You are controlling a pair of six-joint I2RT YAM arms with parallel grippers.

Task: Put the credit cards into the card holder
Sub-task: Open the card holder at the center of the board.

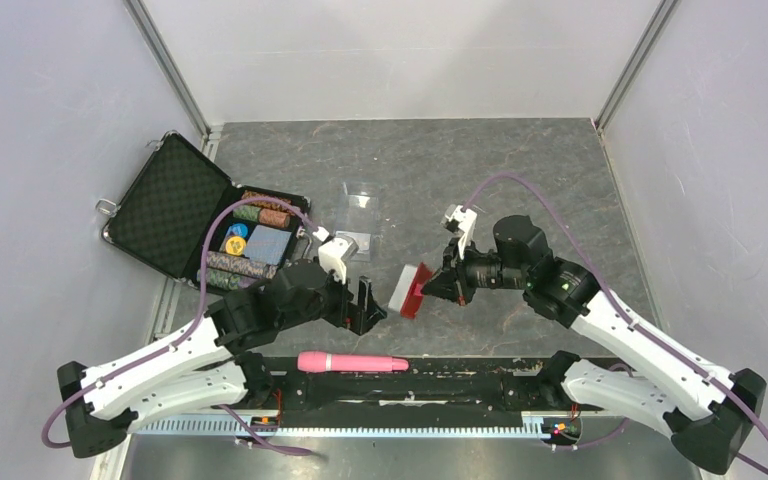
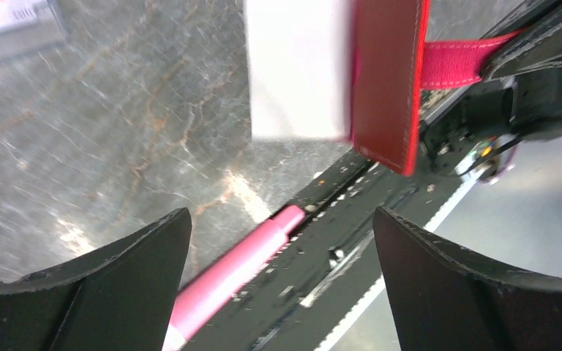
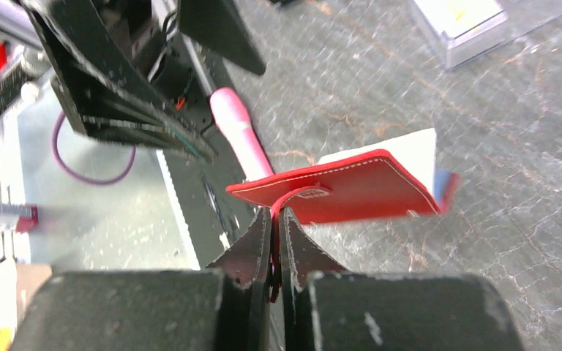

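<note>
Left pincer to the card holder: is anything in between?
Nothing visible. The open left pincer faces the card holder directly; the right pincer, shut on its strap, holds it up. The pink pen lies lower, near the arm bases.

No legible text, brand, number or sign is showing in any view. Dark print on the pale label inside the clear plastic case (image 2: 11, 18) is appearing only as a blur. Markings on the poker chips (image 1: 235, 243) are showing too small to read.
</note>
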